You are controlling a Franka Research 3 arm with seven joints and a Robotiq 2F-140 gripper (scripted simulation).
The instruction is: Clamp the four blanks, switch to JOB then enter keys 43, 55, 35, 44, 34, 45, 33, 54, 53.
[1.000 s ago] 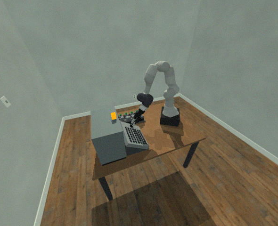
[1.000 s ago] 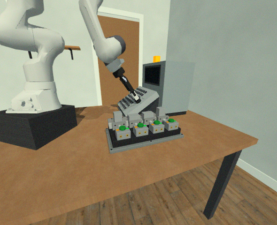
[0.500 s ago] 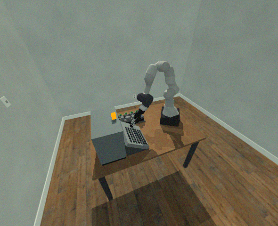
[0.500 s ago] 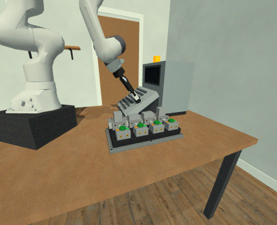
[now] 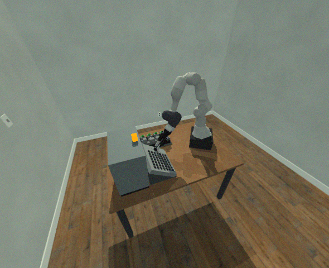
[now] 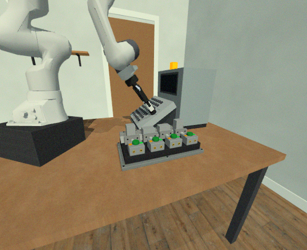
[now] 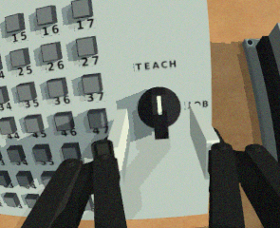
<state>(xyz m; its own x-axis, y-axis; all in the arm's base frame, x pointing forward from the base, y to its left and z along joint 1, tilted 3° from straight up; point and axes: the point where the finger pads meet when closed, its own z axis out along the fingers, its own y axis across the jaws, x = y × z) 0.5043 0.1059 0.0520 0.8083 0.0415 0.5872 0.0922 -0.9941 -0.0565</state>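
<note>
My gripper (image 7: pixel 158 122) (image 6: pixel 151 109) (image 5: pixel 156 148) is open, with its two fingers on either side of the black selector knob (image 7: pixel 158 108) on the sloped keypad panel (image 7: pixel 172 26) (image 6: pixel 166 107) (image 5: pixel 159 172). The fingers do not grip the knob. The knob's white mark points up at the word TEACH. The numbered grey keys (image 7: pixel 51 89) are all unlit. The amber lamp (image 5: pixel 134 137) (image 6: pixel 173 65) on the cabinet is lit. The vise fixture (image 6: pixel 162 158) has four valve blocks with green knobs (image 6: pixel 135 141) (image 6: pixel 190 133), and grey blocks stand behind them. I cannot tell how the blanks sit.
The grey cabinet (image 6: pixel 197 94) (image 5: pixel 121 149) with a dark screen stands behind the keypad. The arm's black base (image 6: pixel 35 142) (image 5: pixel 201 142) is on the table (image 6: pixel 67 194). An edge of the vise fixture (image 7: pixel 267 89) shows at the right of the wrist view.
</note>
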